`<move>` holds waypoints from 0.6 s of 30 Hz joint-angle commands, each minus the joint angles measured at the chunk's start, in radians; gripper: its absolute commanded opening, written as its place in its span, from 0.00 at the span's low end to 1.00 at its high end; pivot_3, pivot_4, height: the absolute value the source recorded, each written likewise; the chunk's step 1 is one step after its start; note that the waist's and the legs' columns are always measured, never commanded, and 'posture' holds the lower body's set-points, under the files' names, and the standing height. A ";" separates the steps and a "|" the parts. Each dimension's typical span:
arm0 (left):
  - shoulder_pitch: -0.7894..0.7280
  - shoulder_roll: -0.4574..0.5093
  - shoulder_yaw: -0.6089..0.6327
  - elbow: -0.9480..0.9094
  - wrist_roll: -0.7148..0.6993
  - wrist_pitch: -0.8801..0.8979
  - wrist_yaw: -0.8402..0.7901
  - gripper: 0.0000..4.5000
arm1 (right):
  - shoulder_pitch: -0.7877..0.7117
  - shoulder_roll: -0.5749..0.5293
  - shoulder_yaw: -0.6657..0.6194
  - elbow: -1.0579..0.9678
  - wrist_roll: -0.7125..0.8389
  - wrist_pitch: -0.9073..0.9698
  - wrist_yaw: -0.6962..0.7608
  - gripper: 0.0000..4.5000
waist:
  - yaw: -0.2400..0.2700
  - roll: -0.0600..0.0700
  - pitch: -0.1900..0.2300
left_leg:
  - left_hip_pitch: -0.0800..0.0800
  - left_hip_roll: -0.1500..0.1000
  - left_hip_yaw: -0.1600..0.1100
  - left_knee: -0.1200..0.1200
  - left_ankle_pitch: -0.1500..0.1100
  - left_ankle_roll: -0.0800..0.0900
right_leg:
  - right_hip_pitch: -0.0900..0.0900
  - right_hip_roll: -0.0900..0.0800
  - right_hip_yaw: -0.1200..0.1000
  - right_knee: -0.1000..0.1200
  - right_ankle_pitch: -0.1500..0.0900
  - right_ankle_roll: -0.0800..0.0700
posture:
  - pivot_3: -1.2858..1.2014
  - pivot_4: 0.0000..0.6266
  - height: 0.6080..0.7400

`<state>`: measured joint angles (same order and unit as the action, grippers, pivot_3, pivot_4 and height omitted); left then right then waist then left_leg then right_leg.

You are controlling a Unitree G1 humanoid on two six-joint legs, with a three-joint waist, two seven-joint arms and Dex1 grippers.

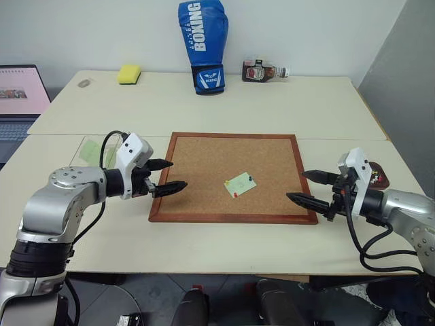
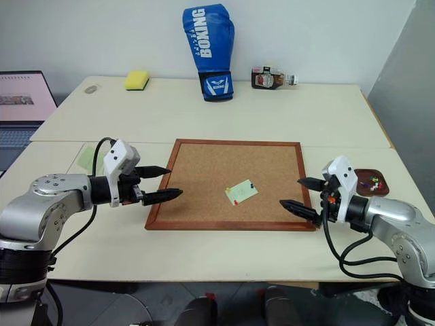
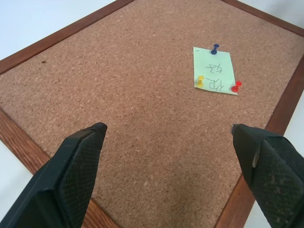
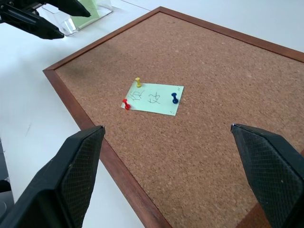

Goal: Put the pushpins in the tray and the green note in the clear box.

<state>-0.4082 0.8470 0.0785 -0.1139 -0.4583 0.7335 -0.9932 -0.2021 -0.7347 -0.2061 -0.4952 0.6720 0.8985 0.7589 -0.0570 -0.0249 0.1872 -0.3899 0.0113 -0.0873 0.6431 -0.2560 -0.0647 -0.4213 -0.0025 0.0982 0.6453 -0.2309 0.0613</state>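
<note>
On the left, the clear box (image 2: 92, 157) sits on the worktop (image 1: 204, 102) behind my left gripper (image 1: 170, 175), whose jaws stand wide apart, holding nothing, at the corkboard's (image 1: 204, 170) left edge. The green note (image 1: 240, 184) lies on the cork right of centre, fixed by three pushpins (image 3: 201, 80): blue, yellow, red. My right gripper (image 1: 309, 187) gapes empty at the board's right edge. Beyond it sits the tray (image 2: 372, 183), with small pins inside.
</note>
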 commanded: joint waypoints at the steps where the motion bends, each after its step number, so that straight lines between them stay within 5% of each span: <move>1: -0.004 0.007 0.015 -0.033 -0.008 -0.018 -0.003 1.00 | 0.005 -0.017 -0.038 -0.008 0.015 -0.020 0.000 1.00 | 0.000 0.000 0.000 | 0.000 0.000 0.000 0.000 0.000 0.000 | 0.000 0.000 0.000 0.000 0.000 0.000 | 0.52 0.24 1.00; 18: -0.009 -0.015 0.005 -0.044 -0.043 0.034 0.010 1.00 | 0.017 -0.015 -0.024 -0.007 0.008 -0.041 -0.013 1.00 | 0.000 0.000 0.000 | 0.000 0.000 0.000 0.001 0.000 0.000 | 0.000 0.000 0.000 0.001 0.000 0.000 | 0.52 0.24 1.00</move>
<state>-0.4068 0.8349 0.0733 -0.1183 -0.4751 0.7562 -0.9883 -0.1762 -0.7434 -0.2137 -0.4853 0.6716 0.8799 0.7514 -0.0568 -0.0249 0.1872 -0.3898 0.0114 -0.0873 0.6439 -0.2560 -0.0647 -0.4211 -0.0024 0.0982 0.6458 -0.2307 0.0616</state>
